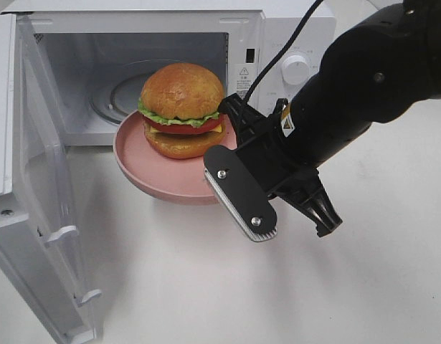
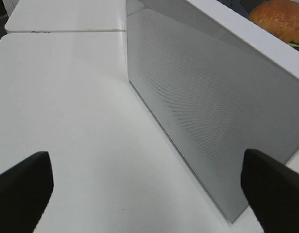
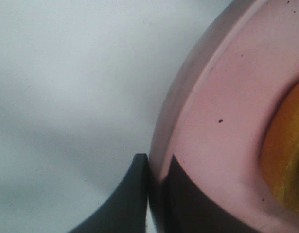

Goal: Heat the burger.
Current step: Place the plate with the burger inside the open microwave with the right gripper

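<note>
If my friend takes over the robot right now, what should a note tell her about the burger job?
Left tool: open, empty, beside the open microwave door.
Right tool: shut on the rim of the pink plate.
Burger: on that plate, held at the mouth of the microwave, not yet fully inside.
Done: door open, plate gripped.
Left: set the plate inside, let go, shut the door, start heating.
</note>
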